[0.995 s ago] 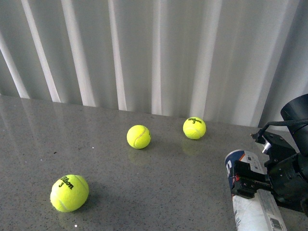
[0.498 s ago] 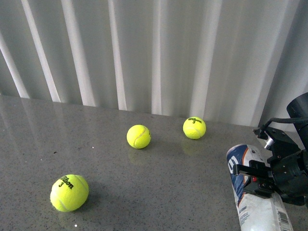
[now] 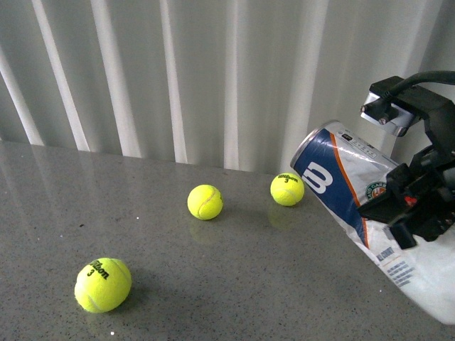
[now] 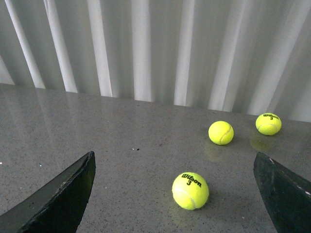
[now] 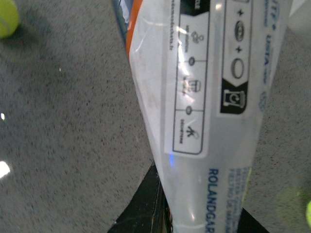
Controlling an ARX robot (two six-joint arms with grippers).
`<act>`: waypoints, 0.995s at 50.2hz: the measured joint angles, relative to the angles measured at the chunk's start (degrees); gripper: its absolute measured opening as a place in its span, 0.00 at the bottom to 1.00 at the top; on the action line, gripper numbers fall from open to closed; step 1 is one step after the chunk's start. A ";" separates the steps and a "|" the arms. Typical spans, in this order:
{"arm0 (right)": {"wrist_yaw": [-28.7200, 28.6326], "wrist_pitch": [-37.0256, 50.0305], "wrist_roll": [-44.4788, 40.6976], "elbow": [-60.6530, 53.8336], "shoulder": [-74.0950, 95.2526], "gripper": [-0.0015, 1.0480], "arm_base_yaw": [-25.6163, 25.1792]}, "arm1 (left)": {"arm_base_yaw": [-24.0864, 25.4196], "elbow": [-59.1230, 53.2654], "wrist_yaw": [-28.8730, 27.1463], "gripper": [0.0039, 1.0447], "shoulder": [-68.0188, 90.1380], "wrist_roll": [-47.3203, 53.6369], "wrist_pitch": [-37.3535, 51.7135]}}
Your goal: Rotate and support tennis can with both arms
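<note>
Halfway-ish: the tennis can (image 3: 340, 176) is held tilted by the right fingers (image 3: 389, 207), but no support has been given yet by the wide-open left fingers (image 4: 63, 194).

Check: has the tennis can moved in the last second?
Yes. The tennis can rose and tilted; its end, once lower than the rightmost ball, is now higher.

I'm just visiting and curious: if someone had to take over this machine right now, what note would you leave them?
Right gripper: shut on the clear plastic tennis can with navy-and-white label, held tilted, metal-rim end raised.
Left gripper: open, empty, over the table.
Three yellow tennis balls lie on the grey table.
Done: can gripped and tilted.
Left: bring the left gripper in to support it, finish rotating.
</note>
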 joint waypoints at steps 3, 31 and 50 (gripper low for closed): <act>-1.51 -2.60 -8.02 -0.02 -0.46 0.11 -1.07 | 0.00 0.00 0.00 0.94 0.00 0.00 0.00; -1.95 -5.40 -44.09 7.13 15.19 0.07 -1.40 | 0.00 0.00 0.00 0.94 -0.02 0.00 0.00; -1.16 -2.45 -43.56 9.92 23.19 0.06 3.52 | 0.00 0.00 0.00 0.94 -0.02 0.00 0.00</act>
